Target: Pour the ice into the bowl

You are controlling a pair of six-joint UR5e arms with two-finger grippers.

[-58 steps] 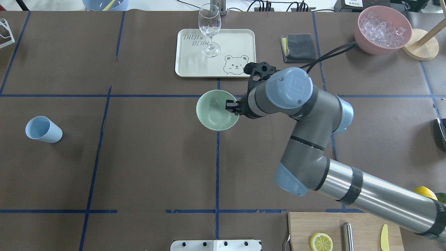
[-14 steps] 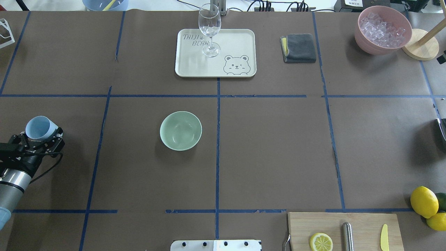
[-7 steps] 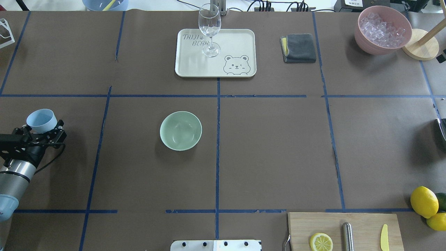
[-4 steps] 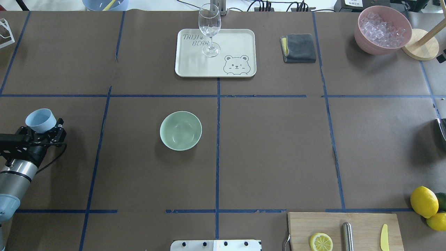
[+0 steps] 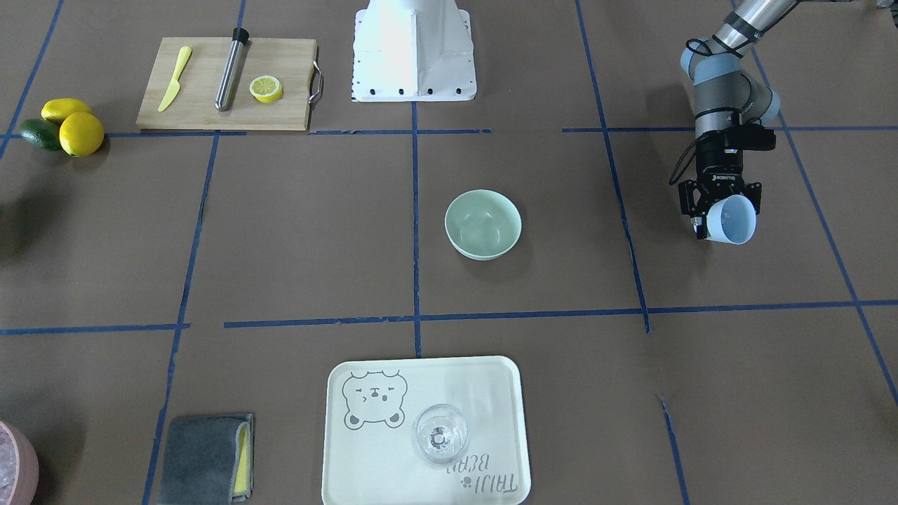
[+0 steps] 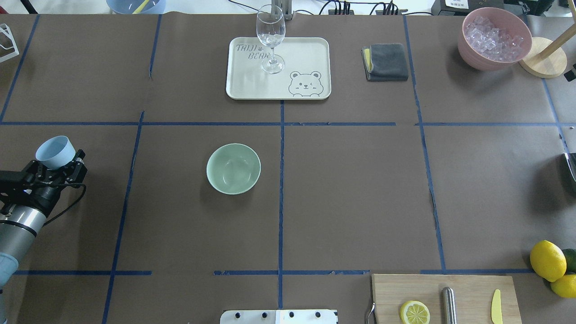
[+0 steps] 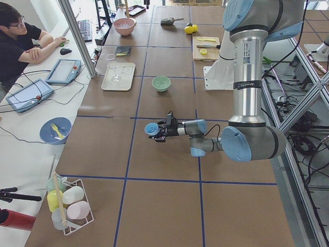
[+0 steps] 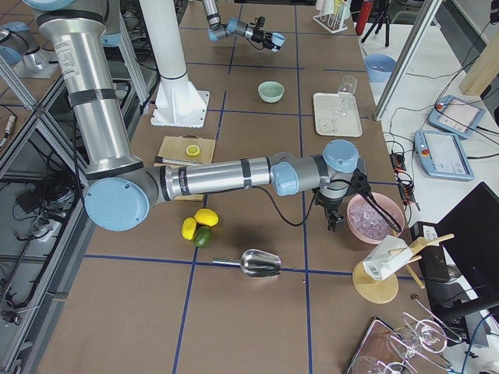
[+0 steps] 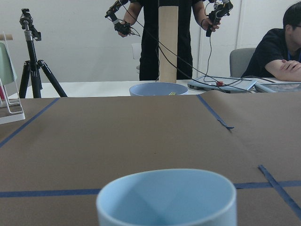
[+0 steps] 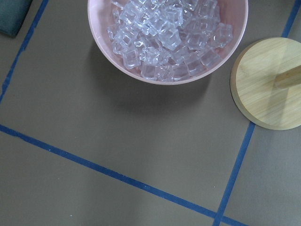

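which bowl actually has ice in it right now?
The pink bowl at the far right corner: heaped with clear ice cubes. The mint-green bowl mid-table is empty; the blue bowl past the far edge holds a yellow utensil.

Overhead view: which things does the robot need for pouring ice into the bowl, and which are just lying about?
Needed: mint-green bowl, blue cup, left gripper.
Lying about: wine glass, bear tray, grey cloth, pink ice bowl, lemons, cutting board.

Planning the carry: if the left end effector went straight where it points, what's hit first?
Free over the table, then probably the blue dish beyond its far edge; relative height is unclear.
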